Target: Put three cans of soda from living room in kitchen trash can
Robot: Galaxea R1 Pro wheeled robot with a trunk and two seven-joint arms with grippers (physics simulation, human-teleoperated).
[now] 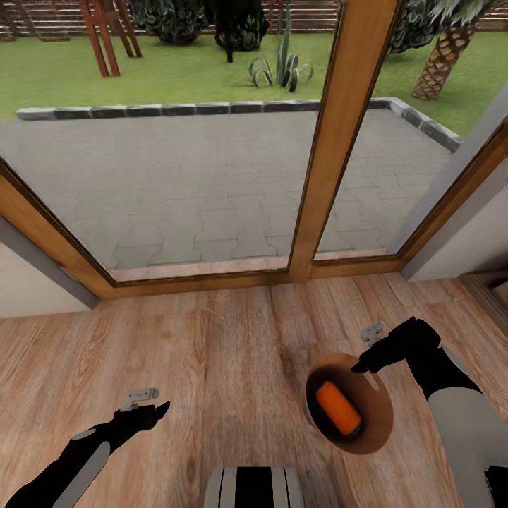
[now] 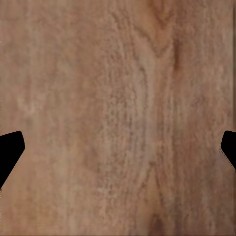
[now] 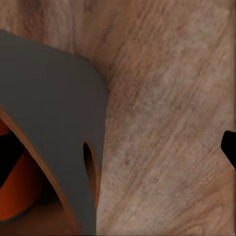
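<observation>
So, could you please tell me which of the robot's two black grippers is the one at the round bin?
The right gripper, open at the rim of the wood-lined bin; the left gripper hangs empty above bare floor.

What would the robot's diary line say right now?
place: by glass doors | bin: not held, right gripper open at its rim | orange can: lying in bin | left gripper: open, empty

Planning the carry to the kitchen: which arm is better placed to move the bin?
Right. The right gripper is at the rim of the bin, which holds the orange can. The left gripper hangs open over bare floor, away from the bin.
</observation>
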